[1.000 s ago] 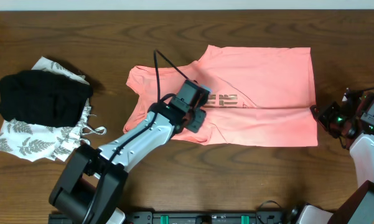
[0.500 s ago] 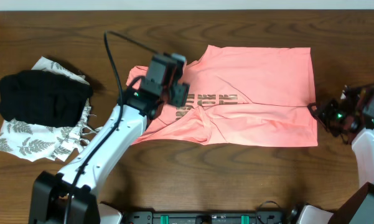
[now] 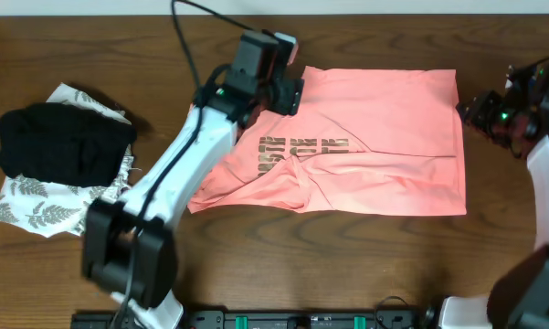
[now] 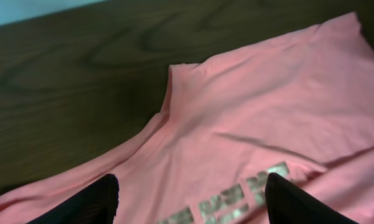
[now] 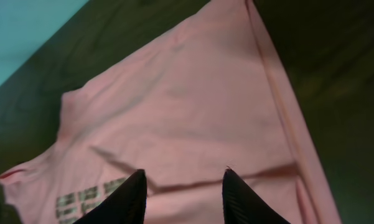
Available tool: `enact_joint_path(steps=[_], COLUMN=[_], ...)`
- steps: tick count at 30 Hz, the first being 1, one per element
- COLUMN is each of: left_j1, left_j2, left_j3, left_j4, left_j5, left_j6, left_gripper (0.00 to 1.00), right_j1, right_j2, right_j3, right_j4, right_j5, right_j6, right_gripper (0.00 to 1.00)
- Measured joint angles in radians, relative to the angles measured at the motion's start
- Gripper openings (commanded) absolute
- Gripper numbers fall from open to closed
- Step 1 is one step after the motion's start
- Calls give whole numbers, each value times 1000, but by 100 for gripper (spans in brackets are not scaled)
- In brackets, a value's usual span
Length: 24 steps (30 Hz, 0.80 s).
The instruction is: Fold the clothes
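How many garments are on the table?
3: salmon-pink T-shirt spread at centre; black folded garment at left, lying on the white leaf-print garment. Others may be hidden beneath.

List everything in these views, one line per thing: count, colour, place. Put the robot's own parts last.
T-shirt: one, salmon pink, lying creased across the middle of the table.
black garment: one, black, folded, at the table's left side on top of the white garment.
white garment: one, white with grey leaf print, left side, partly under the black one.
table: one, dark brown wood, under everything.
left gripper: one, black fingers, open, over the T-shirt's far left part.
right gripper: one, black fingers, open, by the T-shirt's far right corner.
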<state>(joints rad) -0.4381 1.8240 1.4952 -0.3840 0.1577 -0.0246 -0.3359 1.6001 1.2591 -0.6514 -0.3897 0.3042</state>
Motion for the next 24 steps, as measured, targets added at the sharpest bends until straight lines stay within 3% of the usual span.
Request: enact_joint_path(steps=[5, 10, 12, 17, 24], left_j1=[5, 9, 10, 11, 12], left_j2=[153, 276, 311, 371, 404], left_j3=[76, 104, 105, 105, 106], left_j4=[82, 186, 233, 352, 435], left_j5=[5, 19, 23, 27, 27], left_j6=[7, 7, 7, 4, 3], left_gripper=[77, 76, 74, 63, 64], right_j1=[0, 0, 0, 0, 0], right_j2=[154, 288, 330, 399, 408], right_j3=[43, 44, 44, 43, 45], right_j4=[85, 196, 235, 332, 458], right_j5=[5, 9, 9, 29, 80], right_j6=[-58, -90, -93, -101, -103], right_gripper=[50, 74, 79, 82, 82])
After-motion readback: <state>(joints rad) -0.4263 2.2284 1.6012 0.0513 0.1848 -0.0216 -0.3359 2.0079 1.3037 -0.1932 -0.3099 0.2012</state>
